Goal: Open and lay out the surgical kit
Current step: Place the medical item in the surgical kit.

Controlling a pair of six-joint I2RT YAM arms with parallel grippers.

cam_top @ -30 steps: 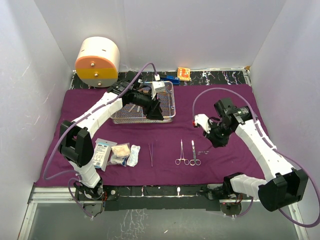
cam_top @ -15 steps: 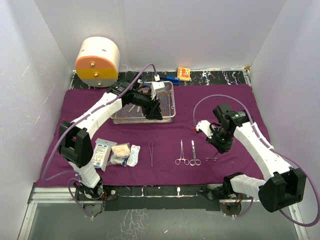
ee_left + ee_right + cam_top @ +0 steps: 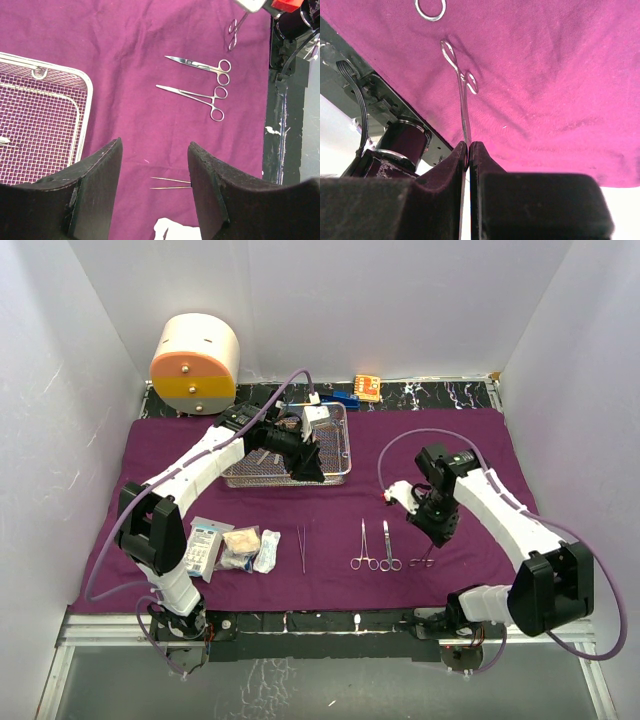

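The purple cloth (image 3: 450, 440) lies spread over the table. The wire-mesh tray (image 3: 337, 440) stands on its far middle and also shows in the left wrist view (image 3: 86, 85). My left gripper (image 3: 306, 466) is open and empty over the tray's front right corner (image 3: 155, 150). My right gripper (image 3: 433, 538) is shut (image 3: 468, 146) on a small steel forceps (image 3: 462, 95). The forceps' rings (image 3: 421, 561) lie at the cloth, right of a larger forceps (image 3: 375, 545) and a pair of scissors. Tweezers (image 3: 301, 546), gauze (image 3: 240, 544) and packets (image 3: 207, 545) lie in a row to the left.
A cream-and-orange drum (image 3: 195, 363) stands at the back left. Small orange (image 3: 367, 387) and blue (image 3: 345, 398) items lie behind the tray. White walls close in the left, right and back sides. The black table edge (image 3: 280, 115) runs along the cloth's near side.
My right gripper has moved toward the near edge with the small forceps and brought it low beside the larger forceps and the scissors. The left arm has barely moved.
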